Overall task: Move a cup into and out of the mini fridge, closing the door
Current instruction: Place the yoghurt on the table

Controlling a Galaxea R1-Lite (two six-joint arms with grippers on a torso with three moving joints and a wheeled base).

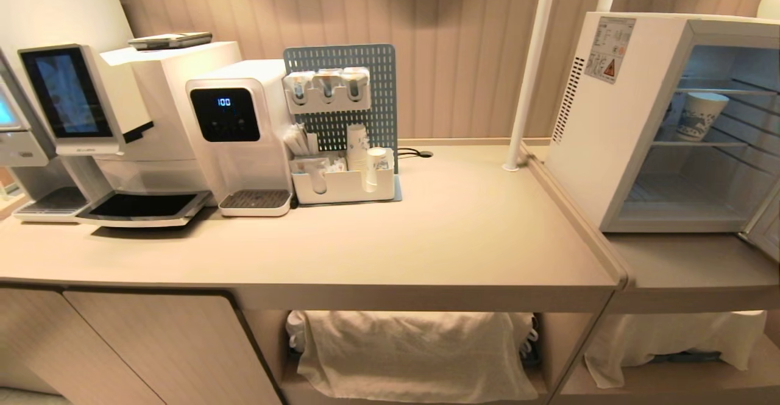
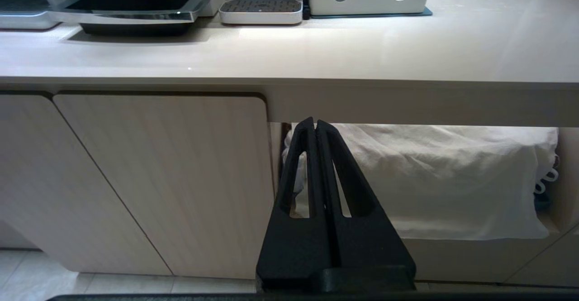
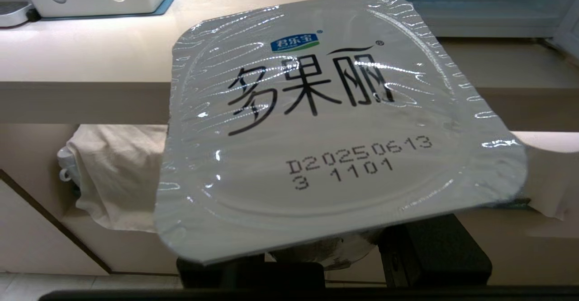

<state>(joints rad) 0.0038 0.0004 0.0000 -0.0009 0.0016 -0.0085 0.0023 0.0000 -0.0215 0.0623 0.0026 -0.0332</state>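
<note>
Right now, counted out from where I stand:

Cup: one, a squat white cup (image 3: 334,133) with a foil top printed with black characters and a small green-and-blue mark, sitting between my right fingers, below the tabletop edge.
Right gripper (image 3: 330,265): my fingers pinch the cup from both sides; only their dark bases show under its lid.
Left gripper (image 2: 315,131): my two fingers are pressed together, holding nothing, level with the cabinet front under the tabletop.
Mini fridge (image 1: 600,125): one, white, at the right end on a lower tabletop section; its door (image 1: 766,225) is swung open, only an edge of it showing at the far right.
Fridge contents: one taller paper cup (image 1: 701,116) with blue pattern on the lower wire shelf; the other levels hold nothing I can see.
Tabletop (image 1: 463,234): one long beige surface.
Machines: three drink machines at the left, one with a tablet-like screen (image 1: 67,91), one dispenser (image 1: 234,131) reading 100.
Organiser (image 1: 341,179): one white caddy before a pegboard, with a stack of patterned cups.
Cloths: two pale cloths (image 1: 414,350) draped in the open bays below.
</note>
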